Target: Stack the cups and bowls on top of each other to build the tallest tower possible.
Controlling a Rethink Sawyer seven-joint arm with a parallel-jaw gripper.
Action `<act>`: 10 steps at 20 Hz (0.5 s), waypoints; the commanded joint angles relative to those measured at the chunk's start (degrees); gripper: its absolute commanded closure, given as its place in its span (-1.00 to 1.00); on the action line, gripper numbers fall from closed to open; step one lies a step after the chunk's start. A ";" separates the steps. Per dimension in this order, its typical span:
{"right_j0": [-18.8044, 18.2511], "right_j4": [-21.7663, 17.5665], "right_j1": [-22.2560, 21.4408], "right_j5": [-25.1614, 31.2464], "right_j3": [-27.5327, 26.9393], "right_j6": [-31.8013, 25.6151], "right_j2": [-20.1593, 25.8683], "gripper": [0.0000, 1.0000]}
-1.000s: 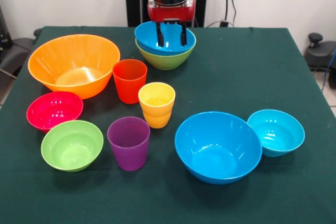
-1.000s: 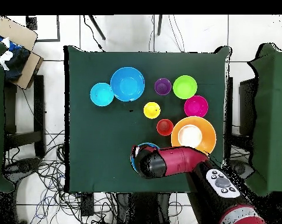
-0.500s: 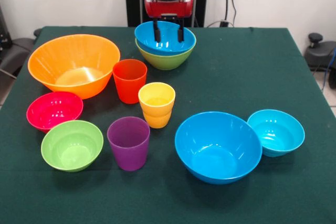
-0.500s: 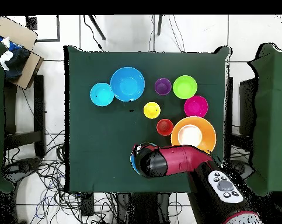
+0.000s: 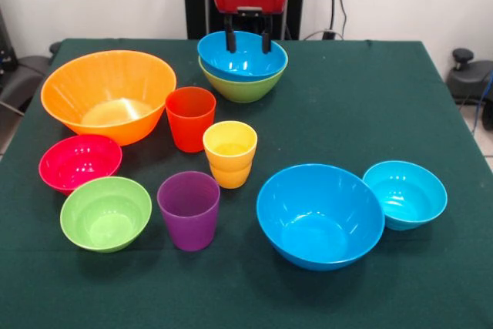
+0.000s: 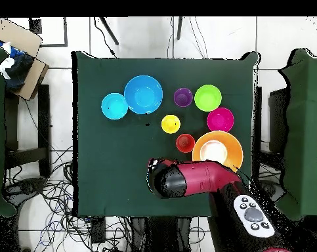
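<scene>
A blue bowl [image 5: 243, 58] sits nested in a green bowl [image 5: 245, 87] at the table's far edge; this is the tower. My gripper [image 5: 246, 41] hangs open and empty just above the blue bowl's far rim. The arm hides this stack in the overhead view, where the gripper [image 6: 162, 178] itself cannot be made out. The huge orange-yellow bowl [image 5: 108, 95] stands left. The orange-red cup [image 5: 190, 118], yellow cup [image 5: 229, 152] and purple cup [image 5: 189, 209] stand upright in the middle. The pink-red bowl [image 5: 79, 162], small green bowl [image 5: 105, 212], large blue bowl [image 5: 320, 214] and light-blue bowl [image 5: 405, 193] lie nearer.
The green cloth table [image 5: 370, 98] has open cloth at its far right. In the overhead view, chairs stand either side of the table and a cardboard box [image 6: 16, 49] sits at the top left.
My gripper has risen out of the nested blue bowl, its fingers lifting from inside the bowl to above its rim. The bowls and cups have not moved.
</scene>
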 commanded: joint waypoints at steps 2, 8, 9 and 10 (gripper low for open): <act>2.51 1.42 2.41 3.68 -1.70 -0.14 4.59 -1.00; 3.36 0.90 6.01 1.58 -3.86 0.04 4.40 -1.00; 3.46 0.88 6.35 1.39 -4.12 0.12 4.35 -1.00; 3.52 0.89 6.63 1.32 -4.33 0.14 4.36 -1.00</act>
